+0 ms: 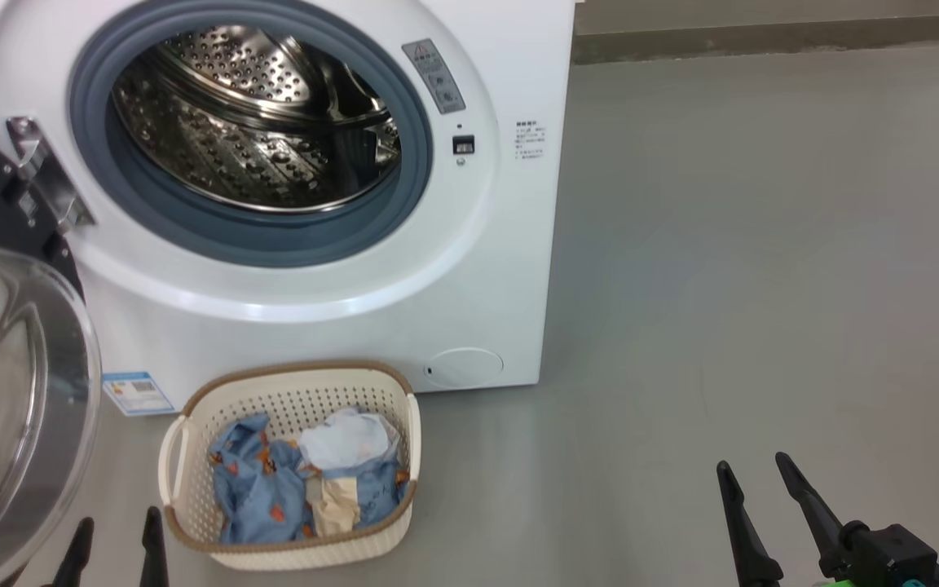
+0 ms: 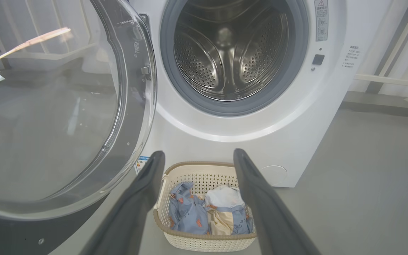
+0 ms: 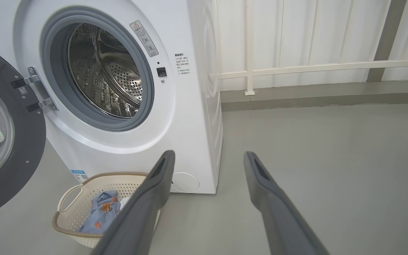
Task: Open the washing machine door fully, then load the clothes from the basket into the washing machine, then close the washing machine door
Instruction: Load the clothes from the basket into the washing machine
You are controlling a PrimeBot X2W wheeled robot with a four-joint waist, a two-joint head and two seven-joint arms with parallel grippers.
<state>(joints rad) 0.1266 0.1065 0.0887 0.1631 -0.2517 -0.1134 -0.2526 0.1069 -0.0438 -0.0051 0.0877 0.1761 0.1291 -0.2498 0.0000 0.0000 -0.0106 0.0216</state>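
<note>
The white washing machine [image 1: 469, 269] stands ahead with its steel drum [image 1: 257, 122] bare. Its door [image 1: 5, 391], black-rimmed with a clear glass bowl, hangs swung out to the left on its hinge [image 1: 37, 175]. On the floor in front sits the cream basket [image 1: 290, 391] holding the clothes [image 1: 306, 481]: blue printed fabric, a white piece, a cream piece. My left gripper [image 1: 115, 530] is open just left of the basket, below the door. In the left wrist view its fingers [image 2: 143, 191] frame the basket [image 2: 204, 242]. My right gripper [image 1: 755, 477] is open over bare floor to the right.
Grey floor [image 1: 763, 285] stretches to the right of the machine. A white railing [image 3: 313, 67] and a low kerb [image 3: 331, 97] run along the wall behind. A blue label [image 1: 137, 393] is stuck low on the machine's front, and a round white flap [image 1: 464, 367] sits at its lower right.
</note>
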